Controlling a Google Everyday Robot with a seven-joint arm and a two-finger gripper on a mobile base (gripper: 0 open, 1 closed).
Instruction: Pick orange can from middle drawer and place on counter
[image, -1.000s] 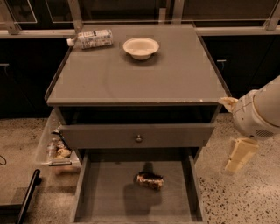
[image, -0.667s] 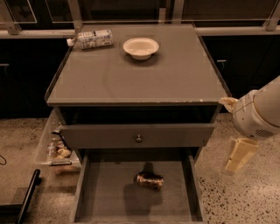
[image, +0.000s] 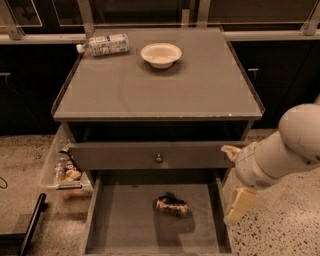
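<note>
The orange can (image: 172, 205) lies on its side on the floor of the open middle drawer (image: 120, 225), near the drawer's middle. The counter (image: 160, 85) is the flat grey top above. My gripper (image: 235, 179) hangs to the right of the drawer's right wall, beside the cabinet's front right corner, above and to the right of the can. Its two cream fingers (image: 239, 205) stand wide apart with nothing between them. It touches neither the can nor the drawer.
A white bowl (image: 160, 54) and a white labelled bottle (image: 106, 44) lying on its side sit at the back of the counter. A drawer front with a round knob (image: 159, 158) is above the open drawer. A clear bin of items (image: 64, 167) stands at the cabinet's left, on the speckled floor.
My gripper and arm have moved left and down, from beside the counter's front right corner to beside the open drawer. The can, bowl and bottle have not moved.
</note>
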